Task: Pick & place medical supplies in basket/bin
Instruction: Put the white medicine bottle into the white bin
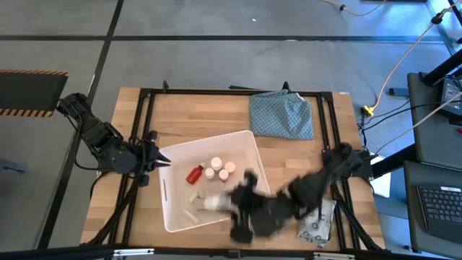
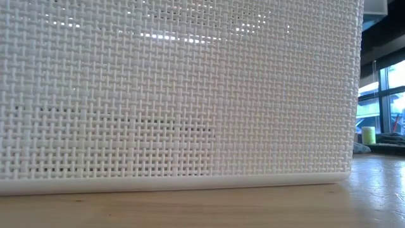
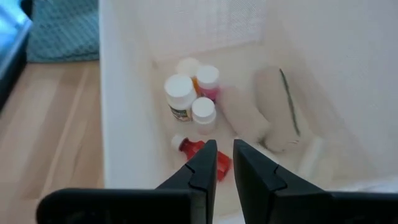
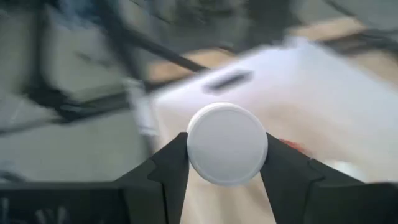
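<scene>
Grey floor surrounds the wooden desk [image 1: 289, 155]. At the left edge, the left hand [image 1: 160, 157] waits just beside the tub [image 1: 173, 209], with its fingers [image 3: 200, 167] nearly together and grasping nothing. Inside the tub lie a red bottle [image 1: 194, 175], some white bottles [image 1: 219, 169] close to it, and short white tubes [image 1: 190, 216] near the front wall. A patterned cloth [image 1: 281, 115] lies at the far side of the desk. The right hand [image 1: 242, 217] is over the tub's front half, clenched on a white round bottle [image 4: 227, 144]. A printed packet [image 1: 317, 230] lies on the desk under the right arm.
</scene>
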